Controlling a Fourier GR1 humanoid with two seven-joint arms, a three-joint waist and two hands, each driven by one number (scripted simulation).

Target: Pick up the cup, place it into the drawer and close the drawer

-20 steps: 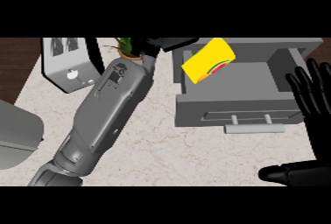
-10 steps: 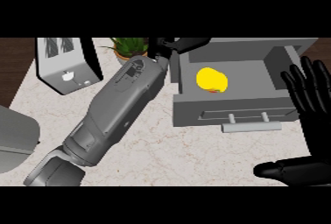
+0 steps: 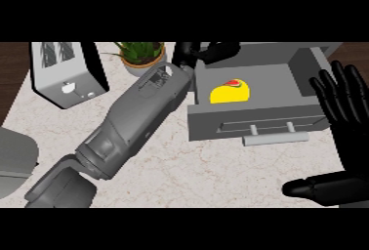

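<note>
Head view: the yellow cup (image 3: pixel 231 92) lies in the open drawer (image 3: pixel 254 128); the left hand (image 3: pixel 205 51) is curled empty, the right hand (image 3: pixel 344 100) spread; closing is left.

Grey segmented forearm (image 3: pixel 137 122); glossy black robot hand (image 3: pixel 344 105), long fingers.

The cup (image 3: pixel 231 93) has left the left hand (image 3: pixel 209 50), now inside the drawer (image 3: pixel 256 124).
</note>
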